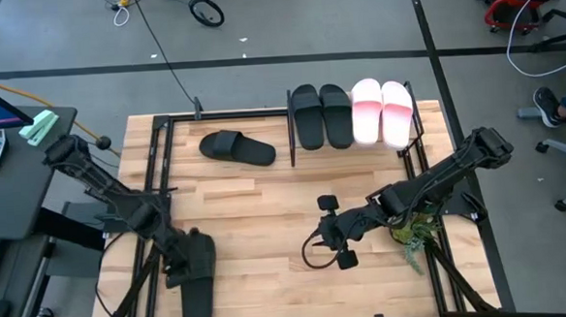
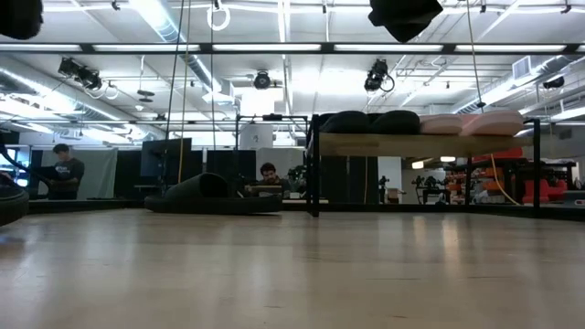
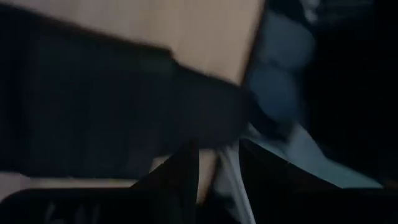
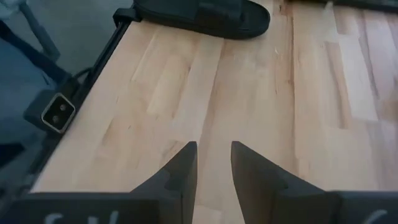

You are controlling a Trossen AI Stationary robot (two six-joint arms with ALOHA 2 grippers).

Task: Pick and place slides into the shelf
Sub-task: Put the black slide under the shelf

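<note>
The shelf stands at the table's far edge. Two black slides and two pale pink slides lie side by side on its top board. A third black slide lies flat on the table left of the shelf, also in the right wrist view. A fourth black slide is at the near left edge. My left gripper holds it. My right gripper hovers over mid-table, empty, its fingers a narrow gap apart.
Bare wood spreads between the two grippers and the shelf. A black metal frame runs along the table's left side, also in the right wrist view. A green plant-like thing sits by the right arm. People work in the room beyond.
</note>
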